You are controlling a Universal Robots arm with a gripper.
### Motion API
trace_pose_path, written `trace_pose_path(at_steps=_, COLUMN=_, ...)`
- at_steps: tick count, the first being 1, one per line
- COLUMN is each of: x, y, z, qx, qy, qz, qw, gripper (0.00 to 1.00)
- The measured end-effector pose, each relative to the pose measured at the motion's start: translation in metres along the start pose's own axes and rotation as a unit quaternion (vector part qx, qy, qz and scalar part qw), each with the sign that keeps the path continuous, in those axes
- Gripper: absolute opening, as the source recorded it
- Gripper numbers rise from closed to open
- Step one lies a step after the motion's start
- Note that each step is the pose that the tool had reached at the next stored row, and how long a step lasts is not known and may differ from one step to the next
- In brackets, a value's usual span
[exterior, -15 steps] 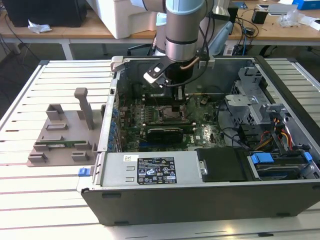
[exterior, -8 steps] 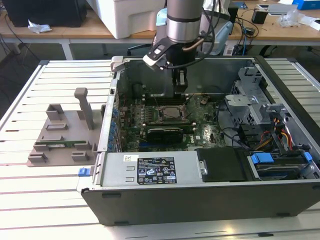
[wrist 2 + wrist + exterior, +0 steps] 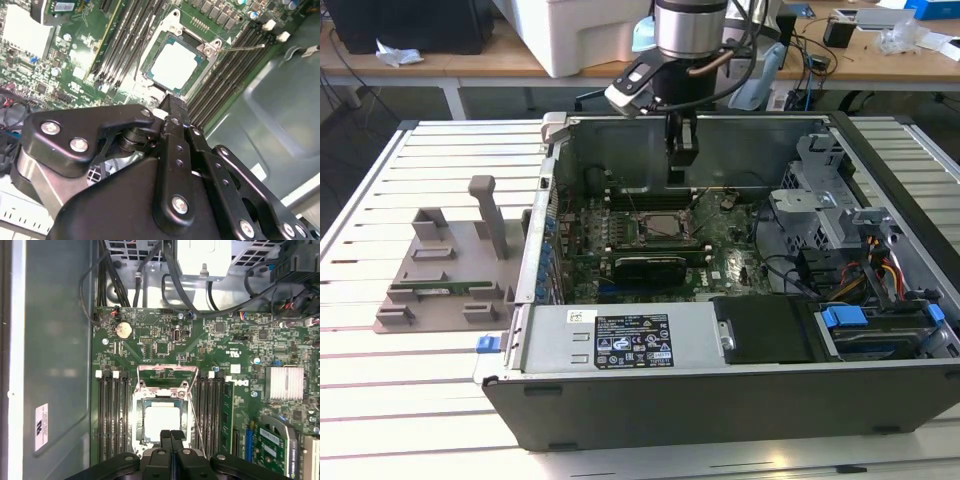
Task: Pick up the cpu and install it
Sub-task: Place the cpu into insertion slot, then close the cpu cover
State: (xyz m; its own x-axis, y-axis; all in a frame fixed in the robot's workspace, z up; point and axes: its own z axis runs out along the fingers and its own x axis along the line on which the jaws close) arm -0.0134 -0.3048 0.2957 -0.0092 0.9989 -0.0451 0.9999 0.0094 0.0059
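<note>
The cpu (image 3: 161, 421), a small square chip with a silvery top, lies flat in the socket of the green motherboard (image 3: 210, 347), between the rows of black memory slots. It also shows in the second wrist view (image 3: 173, 64) and in the exterior view (image 3: 660, 225). My gripper (image 3: 170, 436) hangs well above the chip's edge, its two black fingers pressed together with nothing between them. In the exterior view the gripper (image 3: 678, 172) hangs inside the open computer case, above the socket. The socket's metal frame (image 3: 165, 374) is swung open beside the chip.
The case's grey walls (image 3: 750, 125) enclose the board. Drive bays, cables and a blue latch (image 3: 845, 320) fill the exterior view's right side. A black card (image 3: 650, 265) stands near the socket. A grey plastic tray (image 3: 445, 275) lies on the slatted table outside.
</note>
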Motion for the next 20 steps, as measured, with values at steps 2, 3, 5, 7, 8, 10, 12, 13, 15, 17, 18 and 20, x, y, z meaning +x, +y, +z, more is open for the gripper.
trace_pose_path(at_steps=2, x=0.0000, y=0.0000, z=-0.0003, qx=0.0000, qy=0.0001, qz=0.000, qw=1.0000, gripper=0.11)
trace_pose_path(at_steps=3, x=0.0000, y=0.0000, z=-0.0004, qx=0.0000, qy=0.0001, qz=0.000, qw=1.0000, gripper=0.11)
trace_pose_path(at_steps=5, x=0.0000, y=0.0000, z=-0.0005, qx=0.0000, qy=0.0000, qz=0.000, qw=1.0000, gripper=0.11)
trace_pose_path(at_steps=7, x=0.0000, y=0.0000, z=-0.0005, qx=0.0000, qy=0.0000, qz=0.000, qw=1.0000, gripper=0.11)
trace_pose_path(at_steps=8, x=0.0000, y=0.0000, z=-0.0005, qx=0.0000, qy=0.0000, qz=0.000, qw=1.0000, gripper=0.11)
trace_pose_path(at_steps=10, x=0.0000, y=0.0000, z=-0.0006, qx=0.0000, qy=0.0000, qz=0.000, qw=1.0000, gripper=0.11)
trace_pose_path(at_steps=12, x=0.0000, y=0.0000, z=-0.0006, qx=0.0000, qy=0.0000, qz=0.000, qw=1.0000, gripper=0.11)
trace_pose_path(at_steps=13, x=0.0000, y=0.0000, z=-0.0007, qx=0.0000, qy=0.0000, qz=0.000, qw=1.0000, gripper=0.11)
trace_pose_path(at_steps=15, x=-0.0001, y=0.0019, z=-0.0008, qx=0.0001, qy=-0.0001, qz=0.000, qw=1.0000, gripper=0.11)
trace_pose_path(at_steps=17, x=-0.0002, y=0.0157, z=-0.0006, qx=0.0001, qy=0.0000, qz=0.000, qw=1.0000, gripper=0.11)
trace_pose_path(at_steps=18, x=-0.0002, y=0.0247, z=-0.0005, qx=0.0001, qy=0.0000, qz=0.000, qw=1.0000, gripper=0.11)
trace_pose_path(at_steps=20, x=-0.0003, y=0.0338, z=-0.0004, qx=0.0001, qy=0.0000, qz=0.000, qw=1.0000, gripper=0.11)
